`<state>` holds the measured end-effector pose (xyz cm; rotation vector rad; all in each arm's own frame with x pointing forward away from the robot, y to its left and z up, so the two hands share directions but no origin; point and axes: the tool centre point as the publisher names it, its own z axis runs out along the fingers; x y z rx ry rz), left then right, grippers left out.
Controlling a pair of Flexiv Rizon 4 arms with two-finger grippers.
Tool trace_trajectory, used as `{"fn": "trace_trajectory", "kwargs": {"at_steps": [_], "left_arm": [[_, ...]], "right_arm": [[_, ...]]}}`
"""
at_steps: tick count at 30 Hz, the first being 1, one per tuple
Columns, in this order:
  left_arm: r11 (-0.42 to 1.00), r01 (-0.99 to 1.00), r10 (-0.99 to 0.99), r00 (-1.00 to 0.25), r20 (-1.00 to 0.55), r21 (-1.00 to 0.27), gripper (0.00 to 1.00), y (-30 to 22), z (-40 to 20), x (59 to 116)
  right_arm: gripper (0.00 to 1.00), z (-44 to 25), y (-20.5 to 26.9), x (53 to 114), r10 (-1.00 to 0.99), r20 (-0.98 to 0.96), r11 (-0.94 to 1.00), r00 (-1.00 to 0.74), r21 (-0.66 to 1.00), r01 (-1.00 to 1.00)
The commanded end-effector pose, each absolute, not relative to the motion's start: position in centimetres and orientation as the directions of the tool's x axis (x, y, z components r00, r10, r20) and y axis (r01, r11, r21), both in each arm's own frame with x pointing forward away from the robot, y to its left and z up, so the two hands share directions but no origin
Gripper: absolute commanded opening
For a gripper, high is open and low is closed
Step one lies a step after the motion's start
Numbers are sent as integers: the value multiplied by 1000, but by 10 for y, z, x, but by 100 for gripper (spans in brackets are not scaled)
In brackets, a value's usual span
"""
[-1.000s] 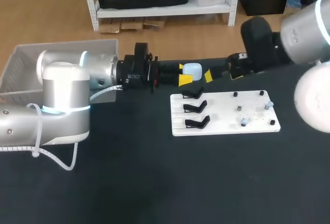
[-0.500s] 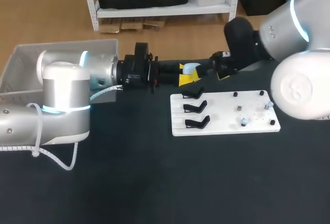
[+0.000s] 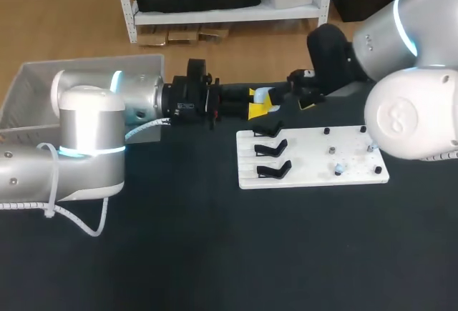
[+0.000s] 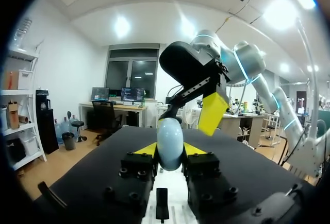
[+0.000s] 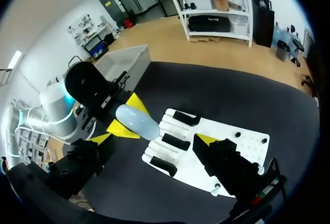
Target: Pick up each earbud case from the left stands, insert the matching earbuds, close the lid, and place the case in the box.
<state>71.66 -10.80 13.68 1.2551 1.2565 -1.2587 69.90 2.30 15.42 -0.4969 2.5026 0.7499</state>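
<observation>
A pale-blue earbud case (image 3: 266,95) is clamped between the yellow fingertips of the left gripper (image 3: 259,104), held above the table at eleven o'clock of the white stand board (image 3: 315,175). The right gripper (image 5: 153,137) faces it from three o'clock, fingers spread wide. The grey box (image 3: 28,89) sits at nine o'clock.

The case (image 4: 170,142) is gleaming as smooth, glossy pale plastic. The bench (image 3: 200,254) is looking matt black and cloth-like. The stand board (image 3: 308,171) is showing matt white plastic. The left arm (image 3: 89,121) is shining with a smooth silvery shell, and the box (image 3: 28,86) is looking like pale plastic.
</observation>
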Motion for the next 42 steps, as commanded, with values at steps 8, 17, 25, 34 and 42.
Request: {"fn": "trace_trajectory", "kwargs": {"at_steps": [8, 17, 25, 34, 42], "left_arm": [[-41, 998, 43, -44, -998, -46, 0, -108, 136, 715], [-41, 998, 43, -44, -998, -46, 0, -108, 136, 715], [-41, 998, 43, -44, -998, -46, 0, -108, 136, 715], [-41, 998, 43, -44, -998, -46, 0, -108, 136, 715], [-41, 998, 43, -44, -998, -46, 0, -108, 136, 715]], "right_arm": [[100, 151, 25, 705, -188, -534, 797, -824, 408, -446], [100, 149, 23, 707, -189, -528, 807, -828, 397, -437], [100, 149, 21, 710, -178, -533, 816, -827, 389, -427], [100, 156, 18, 715, -166, -546, 824, -821, 380, -420], [100, 183, 2, 722, -138, -614, 825, -777, 363, -433]]}}
